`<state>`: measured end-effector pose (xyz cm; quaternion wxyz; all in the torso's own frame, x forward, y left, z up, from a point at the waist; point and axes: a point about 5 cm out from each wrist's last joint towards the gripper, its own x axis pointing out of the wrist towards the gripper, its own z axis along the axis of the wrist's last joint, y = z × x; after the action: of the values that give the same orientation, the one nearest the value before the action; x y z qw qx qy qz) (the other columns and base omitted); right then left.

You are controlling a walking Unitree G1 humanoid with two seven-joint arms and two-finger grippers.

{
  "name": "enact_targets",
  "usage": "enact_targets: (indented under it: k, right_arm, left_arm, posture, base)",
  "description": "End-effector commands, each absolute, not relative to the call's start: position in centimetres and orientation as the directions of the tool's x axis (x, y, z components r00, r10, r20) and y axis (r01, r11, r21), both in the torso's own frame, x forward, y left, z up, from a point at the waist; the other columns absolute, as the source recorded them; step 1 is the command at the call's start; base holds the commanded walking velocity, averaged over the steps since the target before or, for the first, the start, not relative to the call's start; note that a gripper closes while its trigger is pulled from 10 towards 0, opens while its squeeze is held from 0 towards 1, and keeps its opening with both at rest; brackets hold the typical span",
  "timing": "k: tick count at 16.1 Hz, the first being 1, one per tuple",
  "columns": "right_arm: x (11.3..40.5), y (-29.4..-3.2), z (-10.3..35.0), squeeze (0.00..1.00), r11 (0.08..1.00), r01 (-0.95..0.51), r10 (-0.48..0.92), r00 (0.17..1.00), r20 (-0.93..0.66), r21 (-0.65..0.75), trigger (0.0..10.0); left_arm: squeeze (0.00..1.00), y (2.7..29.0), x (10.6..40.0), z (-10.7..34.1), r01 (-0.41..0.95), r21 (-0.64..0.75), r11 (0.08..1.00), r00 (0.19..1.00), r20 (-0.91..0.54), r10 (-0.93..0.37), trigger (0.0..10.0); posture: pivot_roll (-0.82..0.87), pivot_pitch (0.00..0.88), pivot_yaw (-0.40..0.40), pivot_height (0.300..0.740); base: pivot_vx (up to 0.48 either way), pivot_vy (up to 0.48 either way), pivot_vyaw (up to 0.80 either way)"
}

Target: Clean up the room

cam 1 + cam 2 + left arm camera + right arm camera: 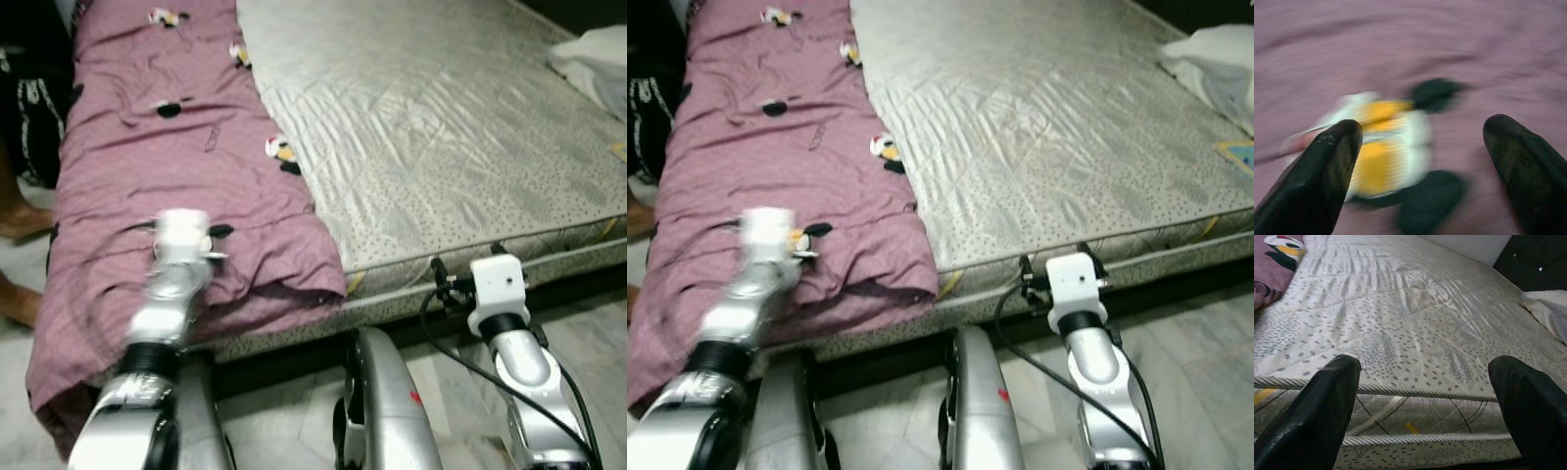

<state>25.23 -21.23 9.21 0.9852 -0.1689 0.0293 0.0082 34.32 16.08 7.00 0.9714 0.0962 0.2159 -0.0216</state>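
Note:
A mauve blanket (176,147) with penguin prints lies in a long strip down the left side of a bare quilted mattress (441,127), and its near end hangs over the bed's front edge. My left gripper (186,227) hovers over that near end, blurred. In the left wrist view it (1422,147) is open, its fingers either side of a yellow and white penguin print (1381,147). My right gripper (470,259) is open at the mattress's front edge (1415,392), holding nothing.
A white cloth (598,59) is bunched at the bed's far right corner. A person's bare feet (20,220) and a dark bag (34,108) are on the floor left of the bed. Pale tiled floor (588,323) runs in front.

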Motion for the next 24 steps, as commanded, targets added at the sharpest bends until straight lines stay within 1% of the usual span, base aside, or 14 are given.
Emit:
enact_targets:
  k: [1,3,6,7,8,10,11,12,16,18,19,20,22,24]
  right_arm:
    - [25.1,-21.6,9.6,0.0,0.942,-0.012,-0.006,0.999,-0.052,-0.336,10.0]
    - [25.5,-21.5,10.0,0.0,0.941,-0.009,-0.008,0.999,-0.048,-0.337,10.0]
    - [26.0,-21.3,10.1,0.0,0.941,-0.007,-0.007,0.999,-0.042,-0.337,10.0]
    - [26.2,-21.2,10.2,0.0,0.942,-0.005,-0.009,0.999,-0.04,-0.336,10.0]
    - [26.4,-21.2,10.2,0.0,0.943,-0.003,-0.01,0.999,-0.037,-0.334,10.0]
    - [26.9,-20.9,10.3,0.0,0.946,-0.004,-0.004,1.0,-0.026,-0.323,10.0]
    - [27.8,-20.6,10.7,0.0,0.954,0.005,-0.007,1.0,-0.007,-0.301,10.0]
    - [28.8,-20.2,11.2,0.0,0.958,0.011,-0.005,1.0,0.019,-0.285,10.0]
    - [30.8,-19.2,12.1,0.0,0.969,0.017,-0.003,0.998,0.058,-0.245,10.0]
    - [31.9,-18.0,12.1,0.0,0.977,-0.009,0.022,0.998,0.055,-0.213,10.0]
    - [32.4,-17.2,11.9,0.0,0.982,-0.029,0.038,0.998,0.044,-0.186,10.0]
    - [32.6,-17.0,11.9,0.0,0.984,-0.035,0.043,0.998,0.04,-0.176,10.0]
    - [33.7,-14.3,10.4,0.0,0.986,-0.099,0.094,0.995,-0.045,-0.133,10.0]
    - [34.2,-12.7,10.6,0.0,0.979,-0.146,0.142,0.989,-0.038,-0.145,10.0]
  left_arm:
    - [0.0,14.0,33.9,5.8,0.237,0.173,0.956,0.86,-0.494,-0.124,10.0]
    - [0.0,8.7,32.1,3.6,0.587,0.193,0.786,0.698,-0.613,-0.37,10.0]
    - [0.0,6.4,29.5,1.2,0.752,0.181,0.633,0.555,-0.693,-0.461,10.0]
    - [0.0,6.3,29.3,0.9,0.774,0.233,0.588,0.554,-0.699,-0.452,10.0]
    - [0.0,6.5,29.8,1.3,0.754,0.271,0.598,0.59,-0.679,-0.436,10.0]
    - [0.0,7.0,31.3,3.0,0.664,0.327,0.672,0.703,-0.578,-0.414,10.0]
    - [0.0,7.8,32.7,6.0,0.52,0.368,0.771,0.843,-0.368,-0.393,10.0]
    - [0.0,9.5,32.8,8.2,0.347,0.385,0.855,0.936,-0.198,-0.29,10.0]
    - [0.0,11.7,29.7,11.3,0.206,0.234,0.95,0.977,0.001,-0.213,10.0]
    - [0.0,13.5,27.1,12.7,0.069,0.128,0.989,0.993,0.083,-0.08,10.0]
    - [0.0,15.3,25.5,12.3,-0.062,0.056,0.996,0.997,0.05,0.06,10.0]
    - [0.0,16.0,24.9,12.0,-0.108,0.043,0.993,0.994,0.02,0.107,10.0]
    - [0.0,20.6,22.1,9.7,-0.345,-0.02,0.938,0.935,-0.093,0.342,10.0]
    - [0.0,21.5,22.1,9.7,-0.356,0.015,0.935,0.93,-0.098,0.355,10.0]
  posture:
    - [-0.18,0.09,-0.043,0.517]
    - [-0.17,0.079,-0.04,0.517]
    - [-0.17,0.067,-0.034,0.517]
    - [-0.16,0.061,-0.033,0.517]
    - [-0.15,0.056,-0.032,0.517]
    - [-0.14,0.044,-0.024,0.517]
    - [-0.1,0.034,-0.018,0.517]
    - [-0.07,0.032,-0.016,0.517]
    - [0.01,0.038,-0.028,0.517]
    - [0.08,0.048,-0.034,0.517]
    - [0.1,0.052,-0.032,0.517]
    - [0.1,0.052,-0.032,0.517]
    - [0.1,0.038,-0.022,0.517]
    - [0.11,0.03,-0.018,0.517]
  base:
    - [0.0,0.0,0.0]
    - [0.0,0.0,0.0]
    - [0.0,0.0,0.0]
    - [0.0,0.0,0.0]
    - [0.0,0.0,0.0]
    - [0.0,0.0,0.0]
    - [0.0,0.0,0.0]
    - [0.0,0.0,0.0]
    - [0.0,0.0,0.0]
    - [0.0,0.0,0.0]
    - [0.0,0.0,0.0]
    - [0.0,0.0,0.0]
    - [0.0,0.0,0.0]
    - [0.0,0.0,0.4]
